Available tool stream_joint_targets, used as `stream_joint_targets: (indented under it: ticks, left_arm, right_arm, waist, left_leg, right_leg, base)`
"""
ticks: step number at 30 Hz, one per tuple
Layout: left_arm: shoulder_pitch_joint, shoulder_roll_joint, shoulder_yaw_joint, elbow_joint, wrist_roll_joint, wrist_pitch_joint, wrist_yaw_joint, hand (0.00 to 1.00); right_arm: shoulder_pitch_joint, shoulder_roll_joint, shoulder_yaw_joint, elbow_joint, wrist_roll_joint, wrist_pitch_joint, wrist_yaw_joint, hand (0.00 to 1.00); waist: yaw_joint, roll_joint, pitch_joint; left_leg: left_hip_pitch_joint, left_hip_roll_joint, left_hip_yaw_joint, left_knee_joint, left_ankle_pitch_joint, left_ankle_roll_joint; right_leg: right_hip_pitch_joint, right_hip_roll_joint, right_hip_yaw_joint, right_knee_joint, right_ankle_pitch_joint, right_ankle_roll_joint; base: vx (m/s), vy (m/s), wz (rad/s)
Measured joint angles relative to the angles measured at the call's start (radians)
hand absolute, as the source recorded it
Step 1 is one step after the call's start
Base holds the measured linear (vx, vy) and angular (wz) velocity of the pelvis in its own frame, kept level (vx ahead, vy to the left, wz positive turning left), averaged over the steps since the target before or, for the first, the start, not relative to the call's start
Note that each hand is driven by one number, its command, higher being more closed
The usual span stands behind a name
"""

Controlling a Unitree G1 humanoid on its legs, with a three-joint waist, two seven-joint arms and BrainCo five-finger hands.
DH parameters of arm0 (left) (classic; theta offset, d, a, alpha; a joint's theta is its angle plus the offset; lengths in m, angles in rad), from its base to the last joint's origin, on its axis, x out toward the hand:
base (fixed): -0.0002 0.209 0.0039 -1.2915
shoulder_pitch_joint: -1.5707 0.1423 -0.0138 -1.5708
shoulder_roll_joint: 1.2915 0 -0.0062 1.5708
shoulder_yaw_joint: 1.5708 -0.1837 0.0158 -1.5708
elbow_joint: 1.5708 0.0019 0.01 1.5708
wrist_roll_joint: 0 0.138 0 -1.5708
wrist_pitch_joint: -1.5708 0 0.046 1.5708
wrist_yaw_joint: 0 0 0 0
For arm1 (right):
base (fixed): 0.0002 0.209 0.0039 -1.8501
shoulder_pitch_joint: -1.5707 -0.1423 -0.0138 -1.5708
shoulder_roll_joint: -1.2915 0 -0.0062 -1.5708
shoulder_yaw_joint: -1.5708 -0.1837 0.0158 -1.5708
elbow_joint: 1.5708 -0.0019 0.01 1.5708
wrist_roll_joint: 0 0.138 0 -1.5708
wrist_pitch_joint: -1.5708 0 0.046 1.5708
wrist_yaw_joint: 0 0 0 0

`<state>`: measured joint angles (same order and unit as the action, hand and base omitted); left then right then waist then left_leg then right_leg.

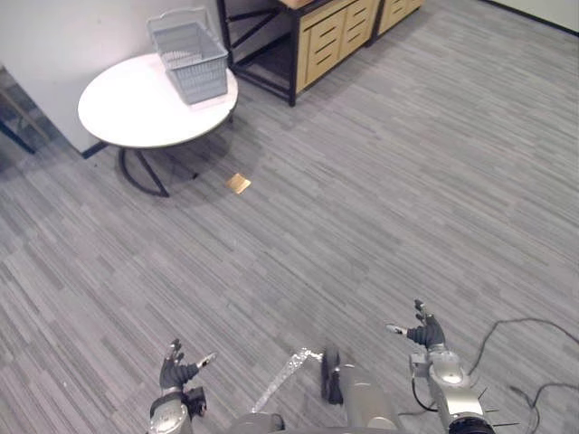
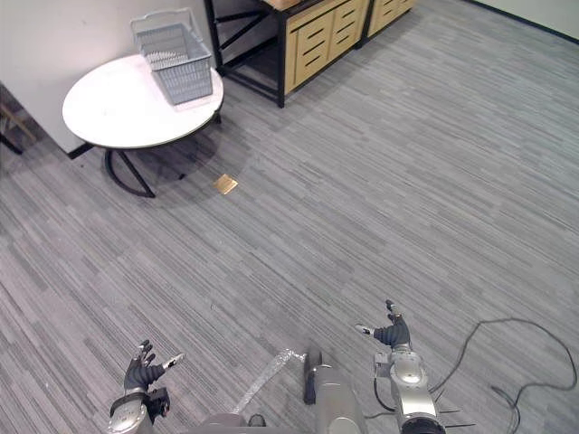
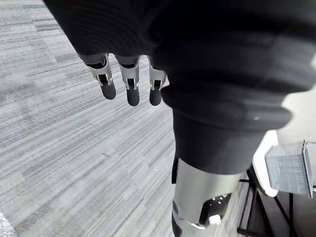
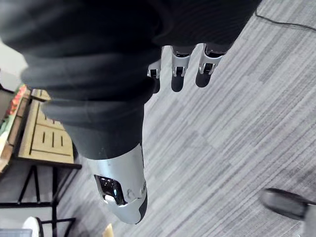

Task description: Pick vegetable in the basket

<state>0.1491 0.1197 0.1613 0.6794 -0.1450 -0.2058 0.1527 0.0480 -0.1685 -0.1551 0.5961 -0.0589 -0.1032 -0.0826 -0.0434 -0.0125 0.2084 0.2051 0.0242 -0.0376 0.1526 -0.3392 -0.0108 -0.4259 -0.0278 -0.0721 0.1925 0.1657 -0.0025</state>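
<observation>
Basket of grey mesh stands on the round white desk, on the side nearest the wooden cabinet, well apart from you across grey floor. Whether a vegetable lies inside is too small to tell. Your left hand and right hand hang low, fingers spread and loose, holding nothing. Walk up square to the desk, stop near its rim, and look into the basket before you reach.

Upper left: grey plastic mesh basket on the round white table, near its right rim. Wooden drawer cabinet to their right, top centre. Small tan square on the floor below the table.
</observation>
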Motion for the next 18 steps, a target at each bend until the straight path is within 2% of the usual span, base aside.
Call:
stream_joint_targets:
  ticks: [1,2,3,4,5,6,7,8,9,10,12,13,14,15,16,17,18]
  left_arm:
    - [-0.014,-0.009,-0.003,0.009,0.0,0.001,0.0,0.0]
    - [-0.017,-0.012,-0.003,0.012,0.0,0.001,0.0,0.0]
    - [-0.017,-0.018,-0.002,0.022,0.0,0.002,0.0,0.0]
    - [-0.018,-0.039,-0.001,0.024,0.0,0.003,-0.001,0.0]
    - [-0.017,-0.056,-0.001,0.024,0.0,0.003,-0.001,0.0]
    - [-0.009,-0.073,-0.002,0.019,0.0,0.002,-0.008,0.0]
    - [-0.008,-0.076,-0.002,0.02,0.0,0.004,-0.014,0.0]
    - [-0.01,-0.08,-0.003,0.02,0.0,0.006,-0.02,0.0]
    - [-0.01,-0.083,-0.003,0.019,0.0,0.006,-0.021,0.0]
    - [-0.009,-0.086,-0.011,0.018,0.0,0.006,-0.021,0.0]
    - [0.001,-0.085,-0.024,0.015,0.0,0.005,-0.021,0.0]
    - [0.011,-0.085,-0.036,0.009,0.0,0.005,-0.022,0.0]
    - [0.018,-0.085,-0.04,0.005,0.0,0.005,-0.022,0.0]
    - [0.032,-0.086,-0.043,-0.003,0.0,0.004,-0.021,0.0]
    - [0.035,-0.086,-0.042,-0.003,0.0,0.005,-0.02,0.0]
    - [0.035,-0.085,-0.04,-0.003,0.0,0.005,-0.019,0.0]
    - [0.036,-0.08,-0.04,0.002,0.0,0.005,-0.017,0.0]
  right_arm:
    - [-0.001,0.0,-0.015,-0.008,-0.001,0.002,0.001,0.0]
    - [-0.002,0.002,-0.015,-0.011,-0.001,0.004,0.001,0.0]
    - [0.006,0.014,-0.01,-0.035,-0.001,0.007,0.005,0.0]
    - [0.032,0.021,-0.009,-0.074,-0.001,0.008,0.008,0.0]
    - [0.051,0.024,0.004,-0.097,0.0,0.005,0.008,0.0]
    - [0.06,0.036,0.021,-0.115,0.0,0.002,0.008,0.0]
    - [0.055,0.044,0.021,-0.115,0.001,0.001,0.006,0.0]
    - [0.058,0.068,0.019,-0.126,0.006,0.001,-0.002,0.0]
    - [0.06,0.078,0.019,-0.137,0.009,0.002,-0.004,0.0]
    - [0.074,0.09,0.029,-0.149,0.009,0.002,-0.005,0.0]
    - [0.075,0.083,0.048,-0.151,0.009,0.002,-0.005,0.0]
    - [0.066,0.081,0.058,-0.152,0.009,0.003,-0.005,0.0]
    - [0.064,0.078,0.057,-0.152,0.009,0.003,-0.005,0.0]
    - [0.058,0.072,0.055,-0.15,0.009,0.002,-0.006,0.0]
    - [0.058,0.068,0.054,-0.15,0.008,0.002,-0.006,0.0]
    - [0.058,0.06,0.054,-0.143,0.007,0.002,-0.008,0.0]
    - [0.057,0.053,0.054,-0.126,0.003,0.002,-0.009,0.0]
  waist:
    - [0.004,0.03,0.002]
    - [0.009,0.037,0.002]
    - [0.004,0.046,0.004]
    - [-0.005,0.058,0.008]
    - [0.001,0.061,0.008]
    - [0.012,0.067,0.007]
    - [0.015,0.068,0.008]
    - [0.03,0.064,0.009]
    - [0.034,0.062,0.01]
    - [0.047,0.049,0.008]
    - [0.06,0.037,0.014]
    - [0.062,0.042,0.011]
    - [0.065,0.041,0.01]
    - [0.069,0.046,0.006]
    - [0.073,0.053,0.002]
    - [0.09,0.064,-0.005]
    - [0.094,0.078,-0.016]
  left_leg:
    - [-0.005,0.033,-0.017,0.052,0.005,-0.01]
    - [-0.012,0.045,-0.018,0.086,0.017,-0.03]
    - [-0.048,0.057,-0.018,0.216,0.055,-0.092]
    - [-0.12,0.08,-0.012,0.442,0.14,-0.149]
    - [-0.19,0.102,0.001,0.62,0.275,-0.175]
    - [-0.278,0.168,0.057,0.83,0.351,-0.161]
    - [-0.327,0.201,0.094,0.917,0.328,-0.129]
    - [-0.411,0.242,0.151,1.018,0.283,-0.063]
    - [-0.445,0.257,0.179,1.035,0.265,-0.037]
    - [-0.514,0.261,0.248,0.982,0.235,-0.017]
    - [-0.571,0.25,0.303,0.833,0.209,-0.011]
    - [-0.602,0.224,0.335,0.605,0.212,-0.016]
    - [-0.601,0.202,0.336,0.477,0.222,-0.028]
    - [-0.592,0.164,0.322,0.226,0.261,-0.074]
    - [-0.592,0.152,0.311,0.123,0.284,-0.094]
    - [-0.594,0.148,0.31,0.001,0.307,-0.095]
    - [-0.591,0.145,0.311,-0.031,0.358,-0.06]
  right_leg:
    - [-0.012,0.019,-0.026,0.085,-0.055,-0.041]
    - [-0.012,0.023,-0.039,0.12,-0.083,-0.048]
    - [0.02,0.025,-0.066,0.165,-0.148,-0.06]
    - [0.093,0.029,-0.101,0.165,-0.199,-0.066]
    - [0.157,0.033,-0.113,0.149,-0.229,-0.075]
    - [0.237,0.055,-0.116,0.111,-0.253,-0.09]
    - [0.276,0.065,-0.115,0.091,-0.263,-0.096]
    - [0.348,0.075,-0.112,0.052,-0.282,-0.099]
    - [0.386,0.077,-0.111,0.026,-0.29,-0.101]
    - [0.463,0.064,-0.1,-0.022,-0.305,-0.092]
    - [0.522,0.049,-0.086,-0.062,-0.32,-0.08]
    - [0.564,0.032,-0.076,-0.087,-0.338,-0.064]
    - [0.572,0.024,-0.07,-0.094,-0.348,-0.054]
    - [0.605,0.01,-0.056,-0.108,-0.368,-0.036]
    - [0.617,0.01,-0.049,-0.118,-0.377,-0.027]
    - [0.645,0.01,-0.031,-0.132,-0.4,-0.004]
    - [0.681,0.005,-0.018,-0.13,-0.424,0.023]
  base:
    - [0.6,-0.228,0.46]
    - [0.71,-0.271,0.38]
    - [0.72,-0.266,0.56]
    - [0.58,-0.228,0.7]
    - [0.56,-0.216,0.53]
    - [0.42,-0.157,0.17]
    - [0.6,-0.191,0.02]
    - [0.4,-0.114,0.02]
    - [0.57,-0.129,-0.01]
    - [0.45,-0.06,-0.1]
    - [0.5,-0.019,-0.17]
    - [0.39,0.051,-0.17]
    - [0.49,0.105,-0.28]
    - [0.42,0.114,-0.26]
    - [0.66,0.241,-0.39]
    - [0.72,0.308,-0.39]
    - [0.72,0.334,-0.39]
